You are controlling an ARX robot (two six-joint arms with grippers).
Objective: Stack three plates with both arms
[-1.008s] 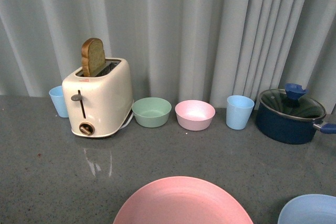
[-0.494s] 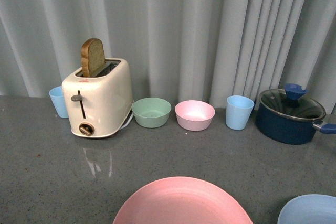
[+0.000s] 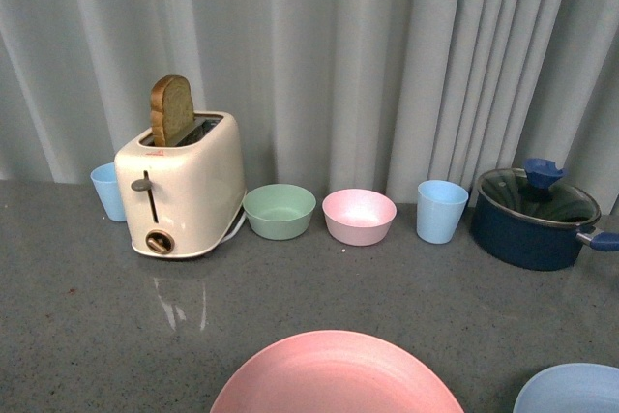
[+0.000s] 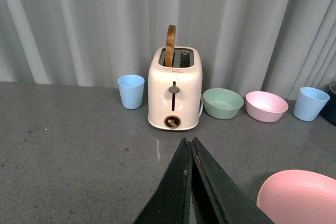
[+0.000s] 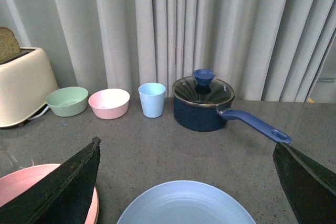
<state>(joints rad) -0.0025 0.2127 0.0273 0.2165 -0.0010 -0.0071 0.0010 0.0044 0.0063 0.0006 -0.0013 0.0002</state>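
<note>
**Front view:** You are facing a grey counter (image 3: 87, 316) with neither arm showing. The pink plate (image 3: 337, 374) is lying flat at the near edge in the middle. The light blue plate (image 3: 571, 389) is sitting apart from it at the near right corner. A toaster (image 3: 184, 181), a green bowl (image 3: 280, 210), a pink bowl (image 3: 359, 216) and a lidded pot (image 3: 535, 215) are lining the curtain behind.

**Left wrist view:** Your left gripper (image 4: 188, 141) is hovering over bare counter with its fingers pressed together, holding nothing. The pink plate (image 4: 299, 195) is lying just off to the side nearer the pot.

**Right wrist view:** Your right gripper (image 5: 186, 144) is hanging with its fingers spread wide, and the light blue plate (image 5: 186, 203) is lying below and between them, untouched. The pink plate (image 5: 31, 187) is edging in beside it.

No beige plate is showing in any view, and stacking appears not yet begun. You seem to be lining up the first pick. The next move is likely calling for you to bring the right gripper down onto the blue plate's rim, pinch it and carry it over the pink one.
</note>
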